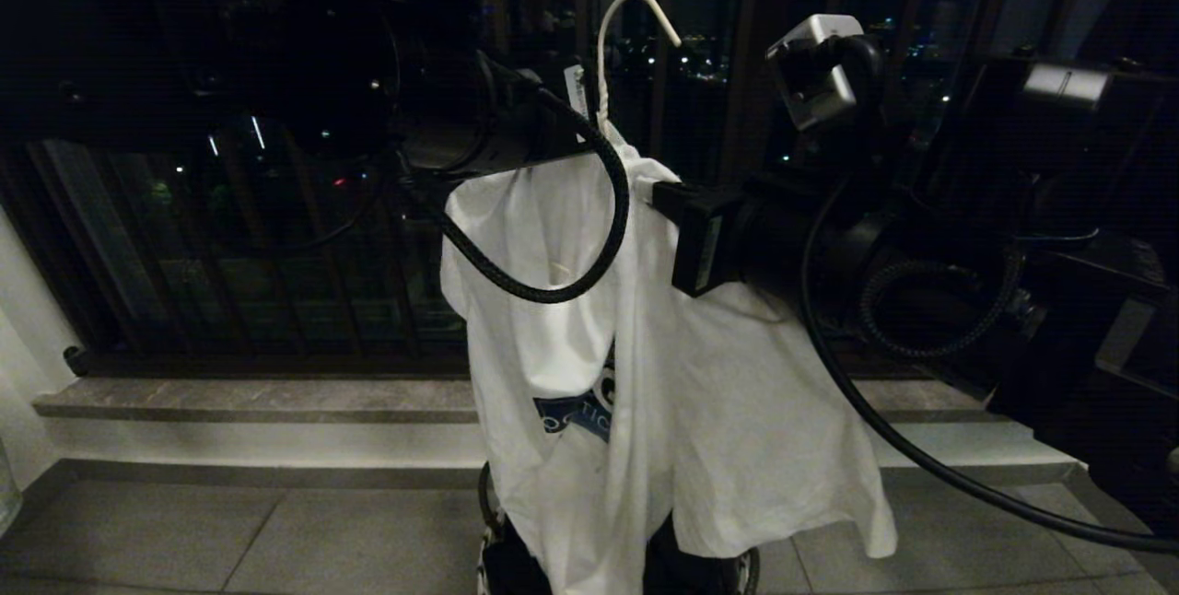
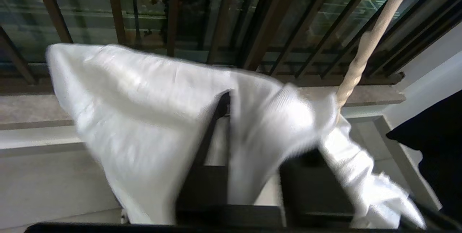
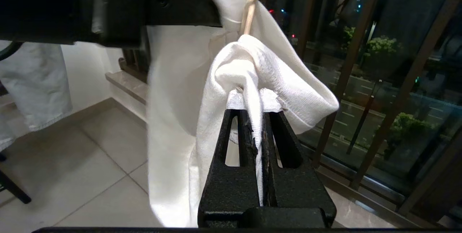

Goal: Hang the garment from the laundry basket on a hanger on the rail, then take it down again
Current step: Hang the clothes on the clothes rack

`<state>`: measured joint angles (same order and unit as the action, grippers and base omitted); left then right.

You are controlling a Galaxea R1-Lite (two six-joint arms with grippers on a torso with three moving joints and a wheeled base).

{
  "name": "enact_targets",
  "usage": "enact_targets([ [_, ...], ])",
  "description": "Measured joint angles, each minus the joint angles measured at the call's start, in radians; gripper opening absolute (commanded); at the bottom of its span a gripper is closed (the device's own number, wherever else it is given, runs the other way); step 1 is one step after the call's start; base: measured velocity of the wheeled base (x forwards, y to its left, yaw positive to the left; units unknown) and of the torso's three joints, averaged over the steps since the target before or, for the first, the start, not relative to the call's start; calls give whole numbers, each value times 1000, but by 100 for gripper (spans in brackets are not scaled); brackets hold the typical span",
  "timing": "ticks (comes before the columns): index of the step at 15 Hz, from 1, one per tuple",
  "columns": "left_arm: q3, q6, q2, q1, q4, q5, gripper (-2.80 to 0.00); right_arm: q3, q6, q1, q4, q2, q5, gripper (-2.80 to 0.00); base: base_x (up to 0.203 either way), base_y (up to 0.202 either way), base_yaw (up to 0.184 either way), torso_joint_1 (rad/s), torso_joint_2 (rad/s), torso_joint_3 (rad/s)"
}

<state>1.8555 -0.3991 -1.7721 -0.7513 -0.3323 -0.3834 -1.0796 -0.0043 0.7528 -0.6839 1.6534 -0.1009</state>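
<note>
The garment (image 1: 737,411), a white T-shirt with a blue logo, hangs in mid-air on the white wire hanger (image 1: 636,1). The hanger's hook is free and touches nothing. My right gripper (image 3: 258,114) is shut on a fold of the garment (image 3: 173,99) just below the hanger's twisted neck (image 3: 251,5). My left gripper (image 2: 260,135) is at the shirt's other shoulder; its fingers stand apart with the garment (image 2: 144,99) draped over and between them. The laundry basket (image 1: 486,567) peeks out below the shirt's hem. The rail is out of view.
A dark vertical-barred balcony railing (image 1: 276,236) runs behind the shirt above a stone sill (image 1: 258,397). Grey floor tiles (image 1: 276,540) lie in front. A black cable (image 1: 589,273) loops across the shirt's front.
</note>
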Motion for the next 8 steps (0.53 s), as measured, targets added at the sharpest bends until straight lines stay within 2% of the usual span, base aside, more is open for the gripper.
enact_targets([
  [4,-40,38,26,0,0,0,0,13,23,1,-63,0,32,-280,0,0,0,0,0,0],
  [8,-68,46,60,-1,-10,8,0,17,23,1,-64,0,36,-280,0,0,0,0,0,0],
])
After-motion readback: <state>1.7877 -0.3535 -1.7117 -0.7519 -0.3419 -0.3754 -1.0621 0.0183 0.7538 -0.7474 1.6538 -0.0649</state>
